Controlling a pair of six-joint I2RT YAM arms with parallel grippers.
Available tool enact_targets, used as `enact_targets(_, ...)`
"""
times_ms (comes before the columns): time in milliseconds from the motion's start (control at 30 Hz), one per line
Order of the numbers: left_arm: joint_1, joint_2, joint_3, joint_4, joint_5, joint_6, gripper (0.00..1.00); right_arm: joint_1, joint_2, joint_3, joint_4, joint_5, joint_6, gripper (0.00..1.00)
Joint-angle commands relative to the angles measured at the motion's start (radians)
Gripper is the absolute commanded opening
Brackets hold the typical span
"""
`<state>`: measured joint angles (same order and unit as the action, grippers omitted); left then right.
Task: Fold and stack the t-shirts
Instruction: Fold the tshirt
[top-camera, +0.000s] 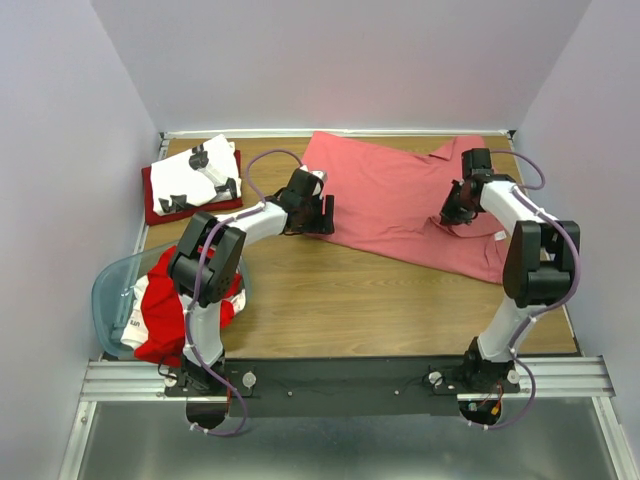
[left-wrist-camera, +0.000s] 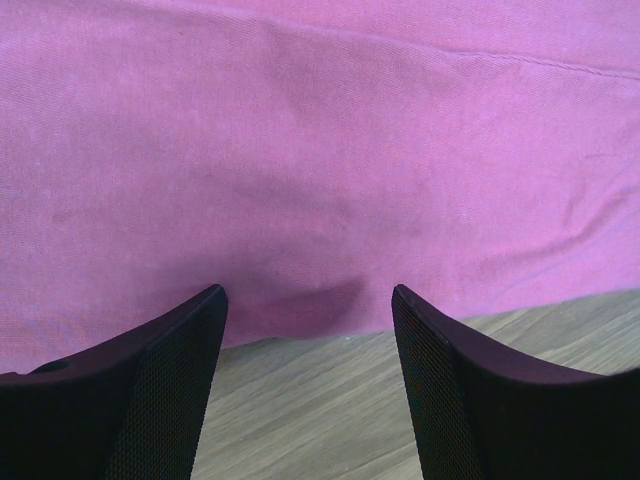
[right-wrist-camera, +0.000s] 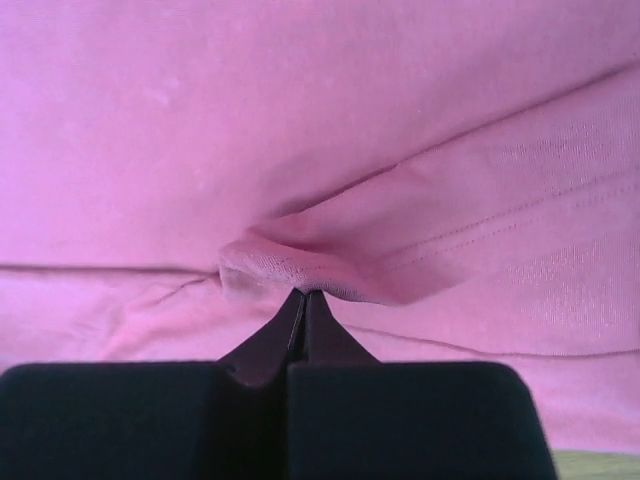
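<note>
Inside tub (top-camera: 106, 288), red and white shirts (top-camera: 158, 300) — left jaws apart, right jaws clamped on salmon-pink shirt (top-camera: 390, 195)

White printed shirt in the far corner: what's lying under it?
Under the white shirt lies a dark red shirt; only its edges show. Its middle is covered.

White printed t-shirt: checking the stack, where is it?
Top view: the white t-shirt lies folded on the dark red t-shirt at the far left corner of the table.
</note>
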<state>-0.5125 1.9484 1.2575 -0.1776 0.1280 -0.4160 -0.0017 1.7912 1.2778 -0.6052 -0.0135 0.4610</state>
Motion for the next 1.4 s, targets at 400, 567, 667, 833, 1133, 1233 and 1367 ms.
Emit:
enact_targets(400, 0.000, 0.020, -0.061, -0.102, -0.007, 0.000, 0.75, 0.000, 0.237, 0.241, -0.045, 0.029, -0.070, 0.04)
enact_targets(567, 0.000, 0.029, -0.053, -0.109, -0.008, 0.003, 0.75, -0.001, 0.276, 0.287, -0.061, 0.020, -0.087, 0.06)
enact_targets(667, 0.000, 0.037, -0.047, -0.114, -0.008, 0.006, 0.75, 0.000, 0.293, 0.311, -0.067, -0.026, -0.097, 0.08)
enact_targets(833, -0.001, 0.049, -0.038, -0.120, -0.008, 0.010, 0.75, 0.026, 0.309, 0.345, -0.073, -0.054, -0.122, 0.09)
enact_targets(1133, 0.000, 0.057, -0.030, -0.123, -0.010, 0.016, 0.75, 0.043, 0.333, 0.399, -0.090, -0.068, -0.137, 0.13)
enact_targets(1233, 0.000, 0.055, -0.030, -0.126, -0.019, 0.014, 0.75, 0.045, 0.338, 0.405, -0.097, -0.062, -0.137, 0.30)
enact_targets(1367, 0.000, 0.034, -0.029, -0.137, -0.045, 0.008, 0.75, 0.046, 0.330, 0.411, -0.100, -0.059, -0.134, 0.46)
